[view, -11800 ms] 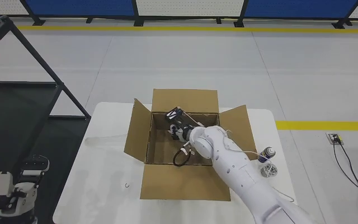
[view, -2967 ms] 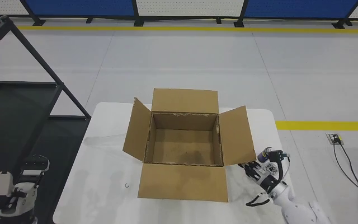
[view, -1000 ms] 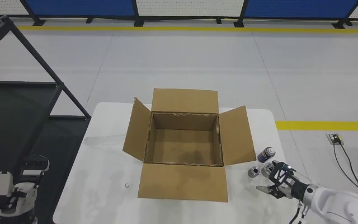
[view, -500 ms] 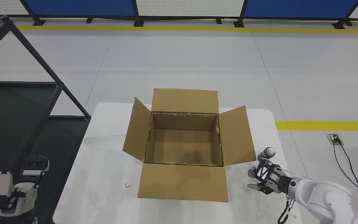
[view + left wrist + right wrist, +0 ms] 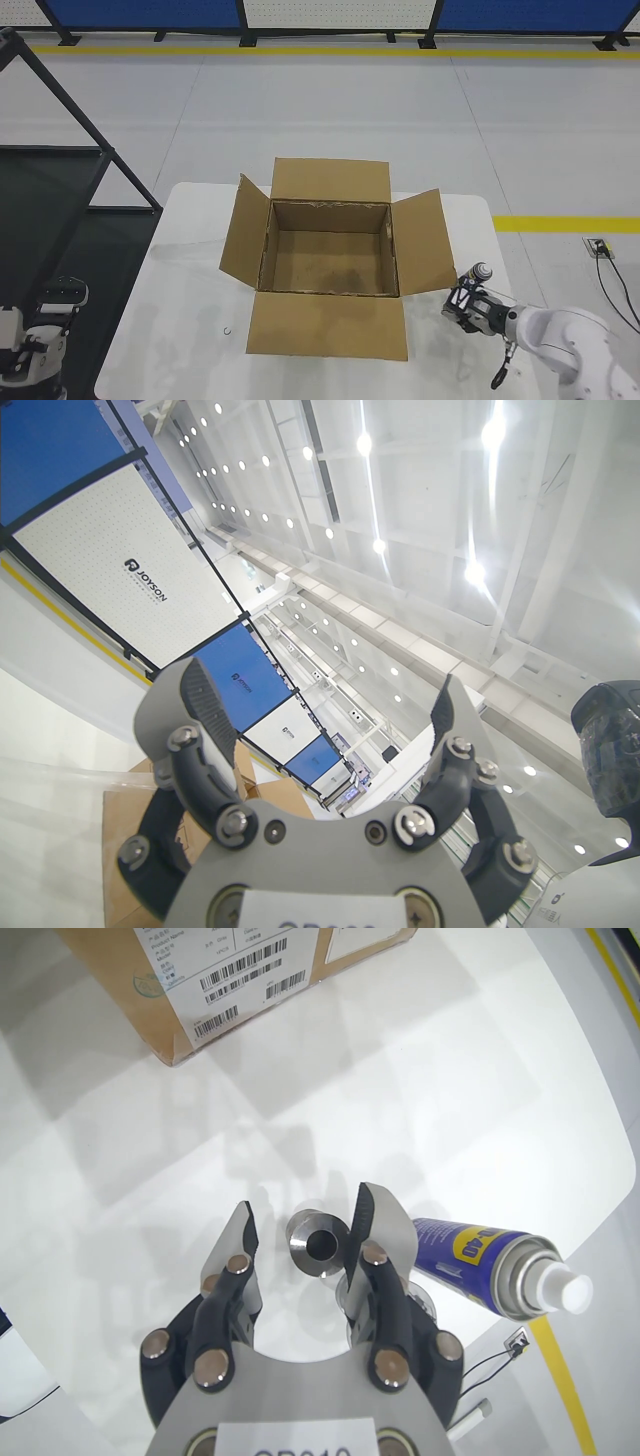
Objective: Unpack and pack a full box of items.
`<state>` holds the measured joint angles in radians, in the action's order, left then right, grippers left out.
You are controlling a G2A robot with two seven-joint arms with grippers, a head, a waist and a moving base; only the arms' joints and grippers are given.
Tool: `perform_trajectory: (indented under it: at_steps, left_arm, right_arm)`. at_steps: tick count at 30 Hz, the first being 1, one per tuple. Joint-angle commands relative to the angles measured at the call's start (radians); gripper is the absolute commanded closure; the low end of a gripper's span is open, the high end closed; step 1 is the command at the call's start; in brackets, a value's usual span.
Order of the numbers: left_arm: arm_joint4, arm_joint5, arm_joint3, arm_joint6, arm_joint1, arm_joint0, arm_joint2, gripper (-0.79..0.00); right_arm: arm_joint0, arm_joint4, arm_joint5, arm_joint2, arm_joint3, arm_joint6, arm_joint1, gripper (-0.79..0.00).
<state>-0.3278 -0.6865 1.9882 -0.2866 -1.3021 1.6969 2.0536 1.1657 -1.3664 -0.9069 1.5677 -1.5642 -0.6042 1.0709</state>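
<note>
Box, top view: the cardboard box (image 5: 328, 325) stands on the white desk (image 5: 190, 300) with all four flaps folded outward.
Right claw, top view: the right claw (image 5: 466, 305) sits low over the desk, just off the box's right flap.
Spray can, top view: the spray can (image 5: 480, 271) is just beside the claw, near the same flap.
Left claw, left wrist view: the left claw (image 5: 325, 695) is spread wide, grips nothing and points toward the ceiling.
Right claw, right wrist view: the right claw (image 5: 304, 1223) is partly open around a small metal cylinder (image 5: 317, 1245), not clamped; one pad is at its rim.
Metal cylinder, right wrist view: it stands upright on the desk (image 5: 350, 1103), apart from the box (image 5: 210, 993) corner.
Spray can, right wrist view: the spray can (image 5: 480, 1253) is blue with a white nozzle, farther from the box than the cylinder.
</note>
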Motion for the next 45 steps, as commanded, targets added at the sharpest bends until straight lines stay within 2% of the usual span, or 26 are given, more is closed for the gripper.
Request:
perform_trajectory:
  at_steps: [1,8,10,15,24,39,42,43,45]
  left_arm:
    - [0.0,0.0,0.0,0.0,0.0,0.0,0.0,-0.785]
    - [0.0,0.0,0.0,0.0,0.0,0.0,0.0,-0.785]
    - [0.0,0.0,0.0,0.0,0.0,0.0,0.0,-0.785]
    - [0.0,0.0,0.0,0.0,0.0,0.0,0.0,-0.785]
    - [0.0,0.0,0.0,0.0,0.0,0.0,0.0,-0.785]
    - [0.0,0.0,0.0,0.0,0.0,0.0,0.0,-0.785]
    - [0.0,0.0,0.0,0.0,0.0,0.0,0.0,-0.785]
    - [0.0,0.0,0.0,0.0,0.0,0.0,0.0,-0.785]
    - [0.0,0.0,0.0,0.0,0.0,0.0,0.0,-0.785]
  right_arm:
    - [-0.001,0.002,0.017,-0.009,-0.002,-0.015,-0.001,-0.382]
    - [-0.008,0.016,0.052,-0.023,-0.01,-0.029,-0.006,-0.385]
    - [-0.008,0.02,0.046,-0.026,-0.014,-0.028,-0.008,-0.44]
    - [-0.005,0.024,0.051,-0.028,-0.022,-0.029,-0.014,-0.449]
    - [-0.011,0.027,0.065,-0.041,-0.002,-0.042,-0.022,-0.406]
    - [-0.057,0.053,0.056,-0.098,0.075,-0.079,-0.031,-0.431]
    - [-0.061,0.065,0.049,-0.099,0.087,-0.087,-0.034,-0.388]
    - [-0.061,0.067,0.049,-0.099,0.088,-0.087,-0.035,-0.326]
    - [-0.057,0.076,0.052,-0.096,0.086,-0.081,-0.037,-0.049]
